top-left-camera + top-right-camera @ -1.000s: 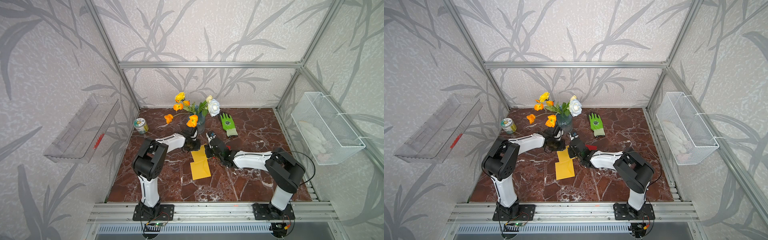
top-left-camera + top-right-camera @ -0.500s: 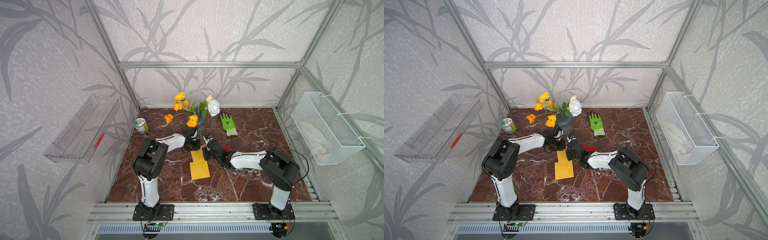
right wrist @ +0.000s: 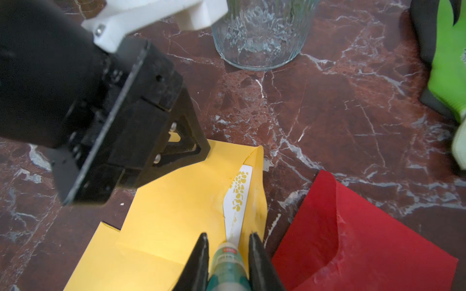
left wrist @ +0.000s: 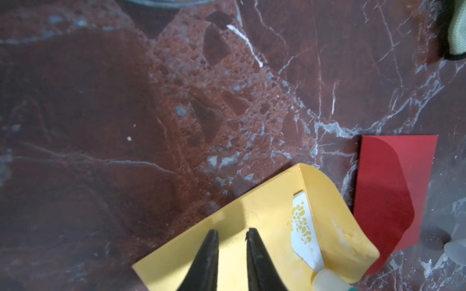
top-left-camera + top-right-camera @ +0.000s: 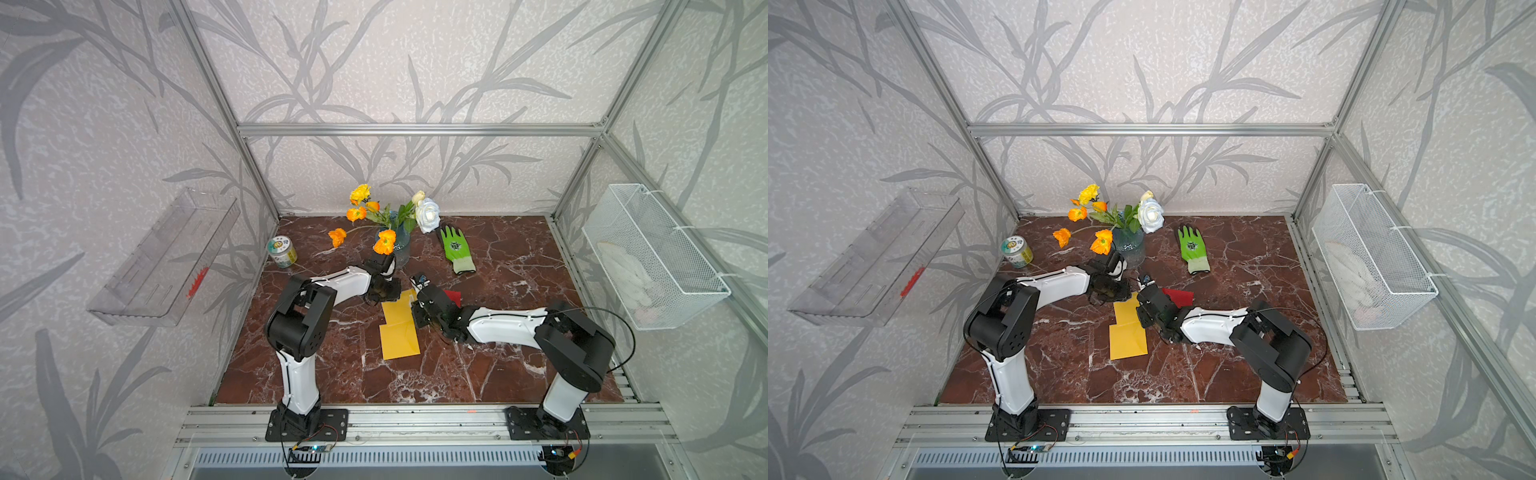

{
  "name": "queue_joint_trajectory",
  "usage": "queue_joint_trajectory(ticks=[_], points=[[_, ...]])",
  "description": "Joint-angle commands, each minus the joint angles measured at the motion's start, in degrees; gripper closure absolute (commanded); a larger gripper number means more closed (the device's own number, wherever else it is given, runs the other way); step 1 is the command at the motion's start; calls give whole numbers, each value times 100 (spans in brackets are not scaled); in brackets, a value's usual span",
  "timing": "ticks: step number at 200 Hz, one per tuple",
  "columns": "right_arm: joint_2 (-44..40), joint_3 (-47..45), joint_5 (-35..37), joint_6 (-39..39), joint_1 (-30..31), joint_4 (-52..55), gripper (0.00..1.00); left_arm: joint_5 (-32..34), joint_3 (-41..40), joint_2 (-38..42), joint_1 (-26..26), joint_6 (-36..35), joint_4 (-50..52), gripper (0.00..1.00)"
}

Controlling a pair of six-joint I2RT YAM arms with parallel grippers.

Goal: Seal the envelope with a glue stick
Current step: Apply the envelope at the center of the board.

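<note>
A yellow envelope [image 5: 397,311] lies in the middle of the marble floor, its flap [image 4: 335,214] lifted and smeared with glue, a white patterned card [image 3: 239,191] showing inside. My left gripper [image 4: 232,233] rests over the envelope's body, open by a narrow gap with nothing between the fingers; in a top view the left gripper [image 5: 392,291] is at the envelope's far edge. My right gripper [image 3: 228,235] is shut on the glue stick [image 3: 227,262], whose white tip [image 4: 325,278] touches the envelope at the flap's fold.
A second yellow envelope [image 5: 400,341] lies partly under the first. A red envelope [image 5: 454,296] lies just right of it. Behind stand a glass vase of flowers [image 5: 395,245], a green glove [image 5: 455,247] and a tin [image 5: 282,251]. A wire basket [image 5: 648,253] hangs on the right wall.
My right gripper with the glue stick has moved slightly nearer, uncovering more of the red envelope behind it. The left arm has stayed still.
</note>
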State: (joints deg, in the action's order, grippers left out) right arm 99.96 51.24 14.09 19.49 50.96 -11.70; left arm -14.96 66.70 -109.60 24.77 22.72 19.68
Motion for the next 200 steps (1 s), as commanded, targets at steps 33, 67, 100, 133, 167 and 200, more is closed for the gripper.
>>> queue_joint_trajectory(ticks=[33, 67, 100, 133, 167, 200], points=[[-922, 142, -233, 308, -96, 208, 100, 398, -311, -461, -25, 26, 1138, 74], [-1487, -189, -531, 806, -435, 300, 100, 244, -144, -222, -26, 104, 1281, 66], [-2127, -791, -804, 1311, -877, 346, 100, 101, -27, 170, -21, 177, 1454, 56], [-2778, -1232, -655, 1315, -1024, 530, 100, -339, -5, 545, -8, 445, 1424, 49], [-3348, -1670, -566, 1433, -1088, 569, 100, -524, -148, 891, -1, 937, 1120, 41], [-3699, -1953, -504, 1488, -1106, 625, 100, -748, 0, 971, -12, 1103, 1042, 37]])
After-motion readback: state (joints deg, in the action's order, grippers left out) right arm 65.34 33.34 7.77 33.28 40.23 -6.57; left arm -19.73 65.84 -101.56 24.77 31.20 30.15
